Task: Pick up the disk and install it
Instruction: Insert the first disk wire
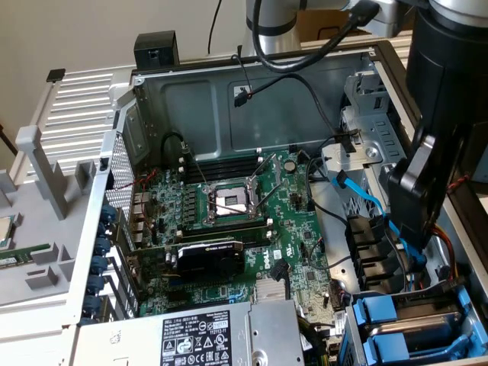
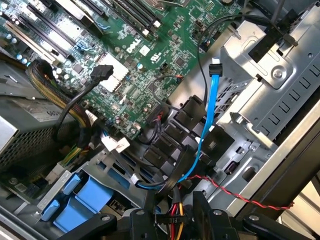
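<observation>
The disk lies in the drive bay at the exterior view's lower right, a grey metal body between bright blue rails; its label is hidden. Blue plastic handles front that bay in the wrist view. My gripper hangs black from the arm along the case's right side, above the black brackets and a little beyond the bay. In the wrist view my gripper has its two black fingers apart, open, with nothing held; only loose yellow, red and black wires show beneath the gap.
The green motherboard fills the case floor, with a black graphics card and a grey power supply near the front. A blue cable and black cables cross beside the silver drive cage.
</observation>
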